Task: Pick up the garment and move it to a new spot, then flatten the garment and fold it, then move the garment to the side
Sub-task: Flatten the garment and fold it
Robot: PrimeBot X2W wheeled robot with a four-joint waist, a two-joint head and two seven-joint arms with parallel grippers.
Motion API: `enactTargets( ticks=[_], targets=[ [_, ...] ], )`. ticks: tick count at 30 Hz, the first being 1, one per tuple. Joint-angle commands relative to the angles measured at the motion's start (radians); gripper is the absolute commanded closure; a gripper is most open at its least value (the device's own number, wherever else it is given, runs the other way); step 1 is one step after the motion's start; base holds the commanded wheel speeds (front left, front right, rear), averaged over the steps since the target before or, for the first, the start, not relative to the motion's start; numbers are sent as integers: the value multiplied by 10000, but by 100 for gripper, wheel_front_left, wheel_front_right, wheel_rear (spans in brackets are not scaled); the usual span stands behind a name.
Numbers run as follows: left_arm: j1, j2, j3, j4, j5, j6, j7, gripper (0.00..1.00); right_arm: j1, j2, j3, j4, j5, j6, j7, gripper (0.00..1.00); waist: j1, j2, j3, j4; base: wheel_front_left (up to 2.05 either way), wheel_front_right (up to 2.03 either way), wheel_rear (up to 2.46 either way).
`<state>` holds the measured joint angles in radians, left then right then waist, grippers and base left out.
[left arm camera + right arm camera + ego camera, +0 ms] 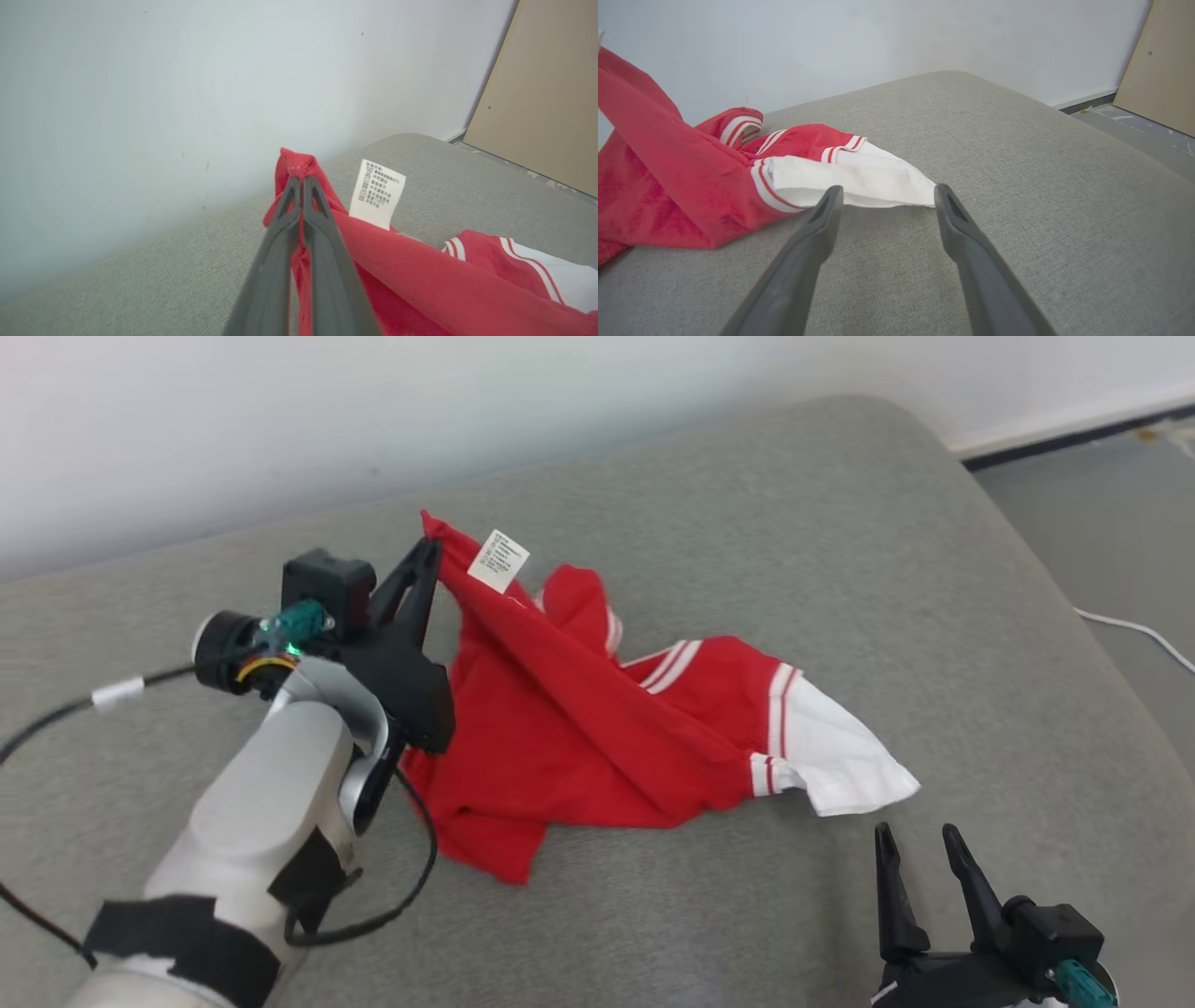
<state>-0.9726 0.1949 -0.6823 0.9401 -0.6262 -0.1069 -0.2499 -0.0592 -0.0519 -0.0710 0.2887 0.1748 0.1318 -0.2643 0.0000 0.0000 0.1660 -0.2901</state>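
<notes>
A red garment (579, 728) with white sleeve ends and striped cuffs lies crumpled on the grey cushion (747, 523). My left gripper (431, 553) is shut on a red corner of it, lifting that corner off the surface; a white care label (498, 560) hangs just beside the fingertips. In the left wrist view the two fingers (299, 186) pinch the red cloth (420, 289) together, label (377, 193) to their right. My right gripper (920, 840) stands open just short of the white sleeve (840, 756); in its wrist view the gripper (887, 196) is spread in front of the sleeve (859, 184).
The grey cushion surface (1017, 186) stretches wide to the right and front. A white wall (280, 411) runs behind it. Floor with a white cable (1134, 630) lies beyond the cushion's right edge. A tan board (537, 93) leans by the wall.
</notes>
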Motion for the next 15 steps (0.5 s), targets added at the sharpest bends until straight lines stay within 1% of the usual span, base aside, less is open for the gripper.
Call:
enactTargets(
  ticks=[1,5,7,9,10,11,15],
  targets=[
    [460,85,95,-260,-34,144,-92,100,135,31,-30,-32,-49,-22,-1,0,0,0,-389,860,0,0,0],
    [1554,420,533,-1486,-268,600,-154,100,250,31,-97,-53,-73,-22,-2,0,0,0,-529,1521,0,0,0],
    [2243,716,669,-2150,-151,919,-165,100,311,28,-108,-33,-94,-22,-2,0,0,0,-593,1820,0,0,0],
    [3090,908,871,-2932,-307,1211,-159,100,352,31,-130,-33,-93,-22,-2,0,0,0,-658,2069,0,0,0],
    [3981,1142,953,-3728,-352,1500,-154,100,403,31,-124,-36,-95,-22,-2,0,0,0,-707,2265,0,0,0],
    [3981,1142,953,-3728,-352,1500,-154,100,403,31,-124,-36,-95,-22,-2,0,0,0,-707,2265,0,0,0],
    [5738,1393,1036,-5200,-623,2075,-155,100,462,29,-172,-18,-136,-22,-2,0,0,0,-770,2571,0,0,0]
  ],
)
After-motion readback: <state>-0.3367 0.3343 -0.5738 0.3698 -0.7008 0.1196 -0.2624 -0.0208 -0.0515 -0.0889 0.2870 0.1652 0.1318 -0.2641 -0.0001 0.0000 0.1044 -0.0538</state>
